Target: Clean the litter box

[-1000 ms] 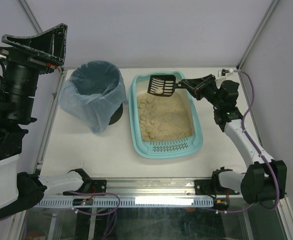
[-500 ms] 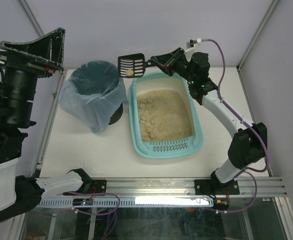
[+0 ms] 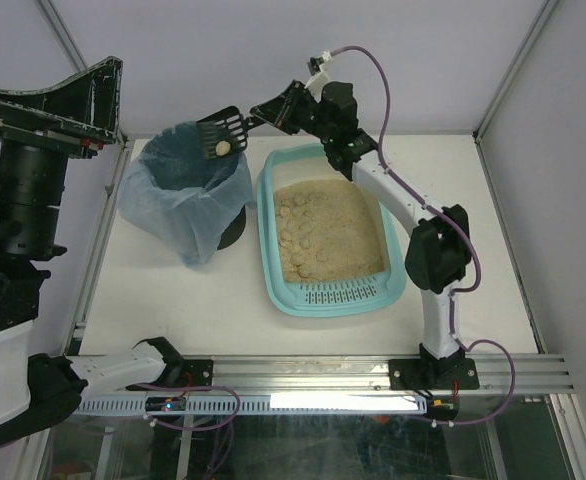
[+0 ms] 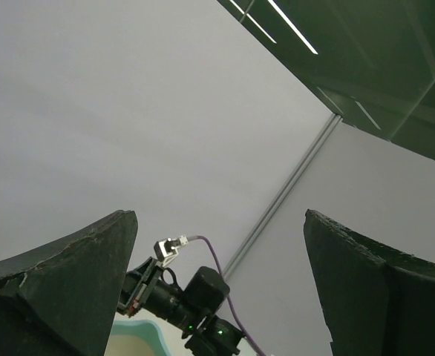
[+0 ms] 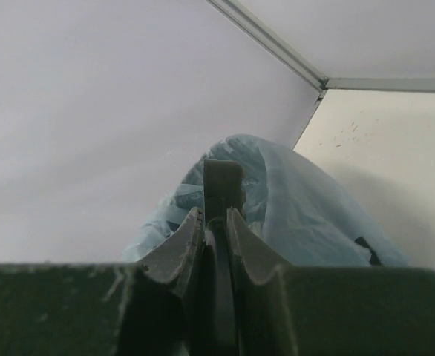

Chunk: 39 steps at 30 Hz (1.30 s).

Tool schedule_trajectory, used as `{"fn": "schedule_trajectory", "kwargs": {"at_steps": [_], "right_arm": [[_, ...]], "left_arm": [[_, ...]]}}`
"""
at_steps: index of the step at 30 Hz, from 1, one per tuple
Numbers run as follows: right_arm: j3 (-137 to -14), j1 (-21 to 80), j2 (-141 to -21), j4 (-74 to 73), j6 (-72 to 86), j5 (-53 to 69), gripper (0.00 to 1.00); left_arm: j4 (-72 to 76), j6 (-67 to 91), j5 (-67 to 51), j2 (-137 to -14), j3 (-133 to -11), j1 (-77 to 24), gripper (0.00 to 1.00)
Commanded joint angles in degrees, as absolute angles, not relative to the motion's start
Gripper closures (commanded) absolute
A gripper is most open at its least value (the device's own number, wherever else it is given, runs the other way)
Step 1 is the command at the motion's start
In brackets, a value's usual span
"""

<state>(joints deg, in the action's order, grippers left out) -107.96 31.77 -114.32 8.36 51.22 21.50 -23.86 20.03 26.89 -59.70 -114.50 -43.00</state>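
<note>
I had the right gripper (image 3: 263, 113) clenched on the black slotted plastic scoop (image 3: 223, 133), its handle running toward the counter's left edge so the loaded head hung over the round dark bag-lined bin (image 3: 188, 190) near the far-left corner, just left of the light teal plastic litter box (image 3: 263, 230) at mid-counter; the left gripper (image 4: 221, 282) gaped, idle.

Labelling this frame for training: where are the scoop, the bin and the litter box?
scoop (image 3: 224, 129), top external view, slotted head.
bin (image 3: 165, 218), top external view, bag-covered side wall.
litter box (image 3: 338, 294), top external view, slotted grate.
</note>
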Motion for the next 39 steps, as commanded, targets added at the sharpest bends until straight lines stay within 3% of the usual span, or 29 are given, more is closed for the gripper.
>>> {"fn": "schedule_trajectory", "kwargs": {"at_steps": [1,11,23,39], "right_arm": [[-119.09,33.23,-117.4,8.83,37.79,24.7,1.0],[-128.92,37.85,-119.6,3.77,16.28,24.54,1.0],[-128.83,44.1,-114.28,0.63,-6.18,17.65,1.0],[-122.31,48.26,-108.46,0.92,-20.21,12.35,1.0]], "left_arm": [[-21.62,18.2,26.76,-58.76,-114.41,-42.38,0.01],[-20.79,18.18,26.87,-53.73,-108.09,-42.43,0.01],[-22.23,17.73,24.99,-45.52,-94.44,-42.37,0.01],[-29.43,21.08,26.4,-37.18,-87.36,-42.44,0.01]]}}
